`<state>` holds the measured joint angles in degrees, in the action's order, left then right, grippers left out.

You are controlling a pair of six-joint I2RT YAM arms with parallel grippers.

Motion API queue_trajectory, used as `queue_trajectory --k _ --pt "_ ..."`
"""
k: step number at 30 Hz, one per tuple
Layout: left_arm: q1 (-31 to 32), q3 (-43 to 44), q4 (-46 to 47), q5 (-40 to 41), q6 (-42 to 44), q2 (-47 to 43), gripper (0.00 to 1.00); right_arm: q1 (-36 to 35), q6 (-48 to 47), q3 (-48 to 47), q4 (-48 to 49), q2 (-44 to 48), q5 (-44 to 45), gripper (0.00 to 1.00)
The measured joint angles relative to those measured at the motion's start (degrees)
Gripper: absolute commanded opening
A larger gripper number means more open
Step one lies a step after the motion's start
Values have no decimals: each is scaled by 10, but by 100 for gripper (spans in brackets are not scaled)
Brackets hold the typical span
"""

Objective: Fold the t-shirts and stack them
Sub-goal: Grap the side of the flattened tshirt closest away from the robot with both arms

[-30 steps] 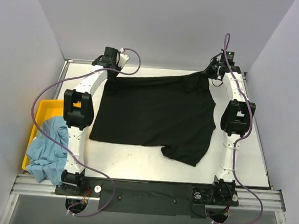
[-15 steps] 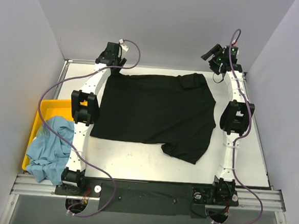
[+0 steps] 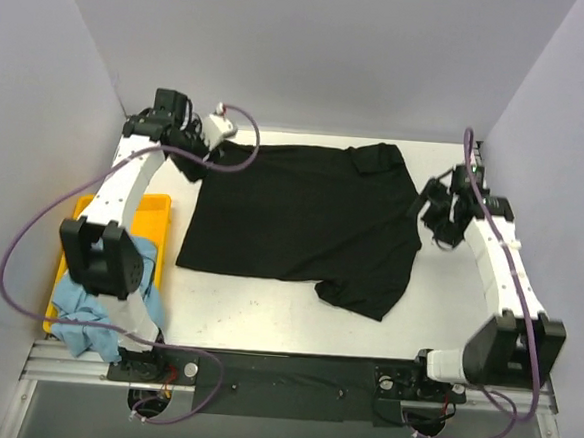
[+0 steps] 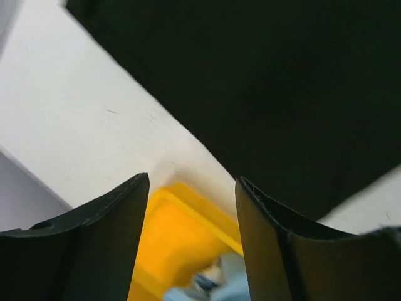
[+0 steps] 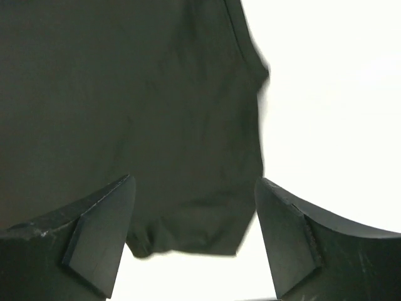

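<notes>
Bright even light, wrist views softly blurred

Black tee (image 3: 302, 220) flat; blue tee (image 3: 78, 314) seemingly crumpled.

The left arm (image 3: 124, 182) reaches toward the far left, and the left gripper (image 3: 194, 162) (image 4: 192, 182) has its fingers parted, holding nothing. The right arm (image 3: 499, 269) bends inward at mid-depth. The right gripper (image 3: 435, 209) (image 5: 194, 182) gapes wide, empty.

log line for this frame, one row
black t-shirt: spread on table | light blue t-shirt: heaped on yellow tray | left hand: open, empty | right hand: open, empty
</notes>
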<state>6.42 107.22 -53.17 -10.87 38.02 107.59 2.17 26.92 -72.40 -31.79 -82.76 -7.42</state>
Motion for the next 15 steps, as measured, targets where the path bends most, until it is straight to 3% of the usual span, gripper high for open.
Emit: queue_trajectory --k 4,6,10,15 --pt "14 -207 -63 -51 128 -167 70 -44 11 167 -45 135 9 68" --pt "17 -292 -80 -53 172 -204 72 -81 30 239 -54 165 10 67" --pt "16 -460 -57 -34 236 -216 76 -152 80 349 -61 201 2 67" --pt "33 -546 30 -5 263 -218 77 -210 139 420 -47 225 0 67"
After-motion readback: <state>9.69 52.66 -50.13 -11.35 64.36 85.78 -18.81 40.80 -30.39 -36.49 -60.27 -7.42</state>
